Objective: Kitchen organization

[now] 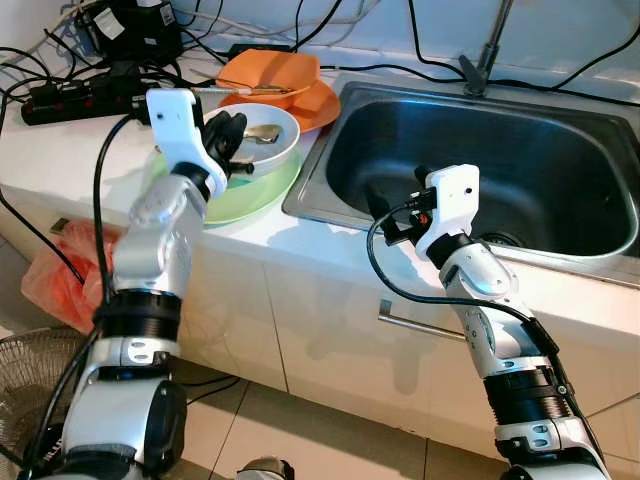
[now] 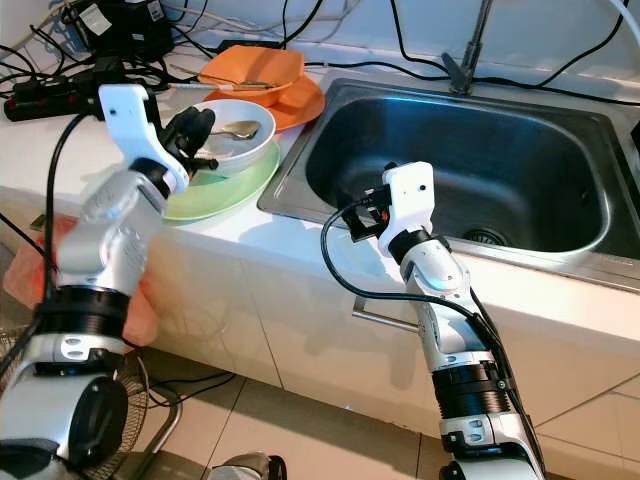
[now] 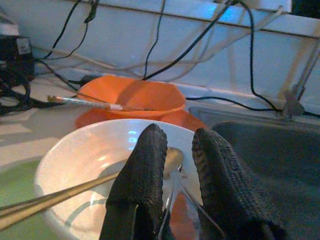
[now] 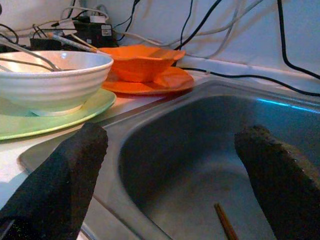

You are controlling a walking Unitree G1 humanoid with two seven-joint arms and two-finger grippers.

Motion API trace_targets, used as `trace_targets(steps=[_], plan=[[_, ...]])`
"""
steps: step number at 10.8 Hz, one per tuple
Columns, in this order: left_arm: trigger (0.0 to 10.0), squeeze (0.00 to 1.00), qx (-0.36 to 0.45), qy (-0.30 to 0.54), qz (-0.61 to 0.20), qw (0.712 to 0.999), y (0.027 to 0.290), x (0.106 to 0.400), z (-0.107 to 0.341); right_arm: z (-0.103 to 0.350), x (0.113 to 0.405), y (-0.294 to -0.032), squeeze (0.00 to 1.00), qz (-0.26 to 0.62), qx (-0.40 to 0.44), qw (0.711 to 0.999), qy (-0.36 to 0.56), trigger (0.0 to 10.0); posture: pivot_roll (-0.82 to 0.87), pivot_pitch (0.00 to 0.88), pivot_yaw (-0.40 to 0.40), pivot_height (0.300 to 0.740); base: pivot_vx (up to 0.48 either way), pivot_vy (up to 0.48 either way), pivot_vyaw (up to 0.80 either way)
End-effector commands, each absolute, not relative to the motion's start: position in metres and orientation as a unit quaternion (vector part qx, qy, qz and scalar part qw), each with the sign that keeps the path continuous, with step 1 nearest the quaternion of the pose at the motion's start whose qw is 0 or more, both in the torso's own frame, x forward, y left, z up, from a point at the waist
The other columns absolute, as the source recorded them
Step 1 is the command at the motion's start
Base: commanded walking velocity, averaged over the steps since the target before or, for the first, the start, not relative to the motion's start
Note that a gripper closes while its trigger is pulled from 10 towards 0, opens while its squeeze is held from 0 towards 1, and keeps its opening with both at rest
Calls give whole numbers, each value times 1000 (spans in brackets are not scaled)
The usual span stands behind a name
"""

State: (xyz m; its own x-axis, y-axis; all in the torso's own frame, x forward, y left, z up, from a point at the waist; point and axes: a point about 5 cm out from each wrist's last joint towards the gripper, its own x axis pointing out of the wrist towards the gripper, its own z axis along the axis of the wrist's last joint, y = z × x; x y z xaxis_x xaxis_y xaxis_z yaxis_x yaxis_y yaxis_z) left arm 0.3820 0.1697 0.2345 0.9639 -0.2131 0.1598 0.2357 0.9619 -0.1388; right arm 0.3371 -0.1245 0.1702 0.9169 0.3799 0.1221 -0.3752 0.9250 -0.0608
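A white bowl stands on a pale green plate on the counter, left of the sink. A metal spoon lies in the bowl, with its handle running out over the rim. My left gripper reaches into the bowl from its left side. Its fingers are nearly together around a thin metal utensil. My right gripper hovers at the sink's near left corner and is open wide, with nothing between its fingers.
An orange bowl on an orange plate sits behind the white bowl, with a thin stick across it. Power strips and cables crowd the back left. A chopstick lies in the sink. The faucet stands behind it.
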Motion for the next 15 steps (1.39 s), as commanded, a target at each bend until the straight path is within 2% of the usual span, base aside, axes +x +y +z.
trace_targets(steps=[1,6,9,15], plan=[[0,0,-83,-88,-113,986,171,382,250,174,340,-125,788,188,-14,979,-74,10000,230,56,47,740,0,0,0],[0,0,-125,-27,-98,987,170,384,246,174,340,-123,784,191,-14,979,-72,10000,231,54,46,740,0,0,0],[0,0,-194,9,-92,977,169,385,247,171,339,-125,784,193,-18,979,-68,10000,224,55,47,740,0,0,0],[0,0,-290,76,-113,947,159,376,238,165,333,-140,784,230,-80,968,-51,10000,212,69,40,740,0,0,0]])
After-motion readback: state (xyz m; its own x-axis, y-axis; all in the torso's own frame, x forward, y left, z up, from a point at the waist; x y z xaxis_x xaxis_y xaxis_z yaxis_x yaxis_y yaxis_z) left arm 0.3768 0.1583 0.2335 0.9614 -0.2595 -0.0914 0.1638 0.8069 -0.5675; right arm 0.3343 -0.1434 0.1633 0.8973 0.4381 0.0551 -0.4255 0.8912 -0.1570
